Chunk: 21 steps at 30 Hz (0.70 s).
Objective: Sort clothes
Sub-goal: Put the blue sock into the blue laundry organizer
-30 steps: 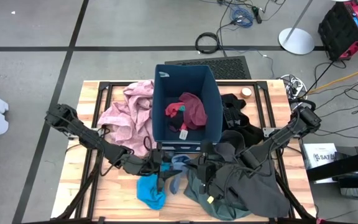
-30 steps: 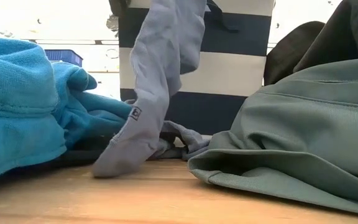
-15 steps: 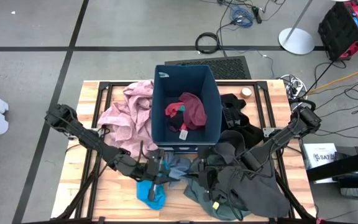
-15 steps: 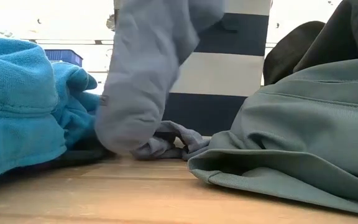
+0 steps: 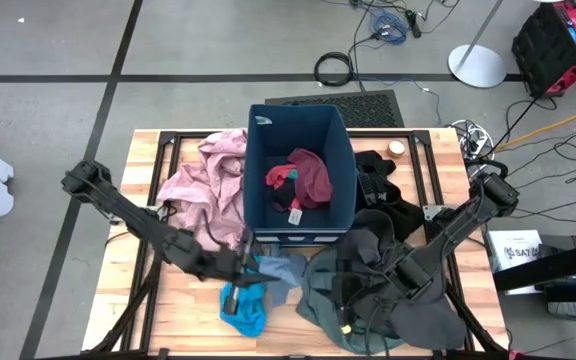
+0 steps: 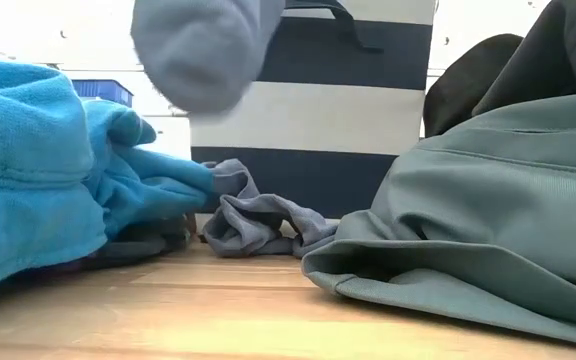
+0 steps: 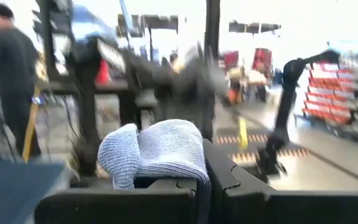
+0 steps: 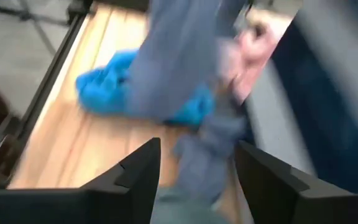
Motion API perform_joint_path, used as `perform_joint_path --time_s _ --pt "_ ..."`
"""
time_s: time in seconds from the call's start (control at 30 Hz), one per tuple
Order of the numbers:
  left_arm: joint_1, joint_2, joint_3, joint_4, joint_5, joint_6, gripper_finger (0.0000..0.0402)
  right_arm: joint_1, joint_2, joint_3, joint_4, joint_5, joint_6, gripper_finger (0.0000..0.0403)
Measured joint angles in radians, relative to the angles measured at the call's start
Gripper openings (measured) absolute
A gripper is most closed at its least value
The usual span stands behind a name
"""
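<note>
My left gripper (image 5: 249, 267) is clamped tight on the blue-grey sock (image 7: 157, 152), lifted off the table at the bin's (image 5: 300, 130) 7 o'clock. Right gripper (image 8: 194, 165) stands open, empty, over the grey-green garment (image 5: 338, 300). Next, probably: carry the sock to its pile.

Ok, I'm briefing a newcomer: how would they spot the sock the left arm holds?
Find the navy bin mid-table. Just in front of it, the left tool is shut on a grey-blue sock. It is paler and smaller than the bright-blue garment beside it.
</note>
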Motion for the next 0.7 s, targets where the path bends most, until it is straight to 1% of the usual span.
perform_joint_path --time_s 0.1,0.23,0.3,0.37,0.47,0.63,0.7 --pt "0.013 -0.057 0.028 0.004 -0.034 0.052 0.0001 -0.001 0.000 -0.088 0.074 -0.064 0.053 0.0196" --pt "0.057 -0.112 0.092 -0.016 -0.057 0.130 0.0001 -0.009 0.001 -0.191 0.211 -0.067 0.064 0.0196" --pt "0.098 -0.138 0.142 -0.085 -0.061 0.149 0.0001 -0.011 0.001 -0.207 0.237 -0.066 0.064 0.0196" --pt "0.148 -0.159 0.193 -0.191 -0.061 0.147 0.0001 -0.011 0.001 -0.210 0.240 -0.065 0.064 0.0196" --pt "0.235 -0.170 0.252 -0.300 -0.062 0.144 0.0001 -0.011 0.001 -0.211 0.243 -0.066 0.064 0.0196" --pt "0.403 -0.169 0.330 -0.408 -0.017 0.130 0.0000 -0.011 0.001 -0.211 0.243 -0.066 0.064 0.0196" --pt "0.480 -0.169 0.362 -0.449 0.021 0.101 0.0000 -0.011 0.001 -0.211 0.242 -0.066 0.064 0.0196"
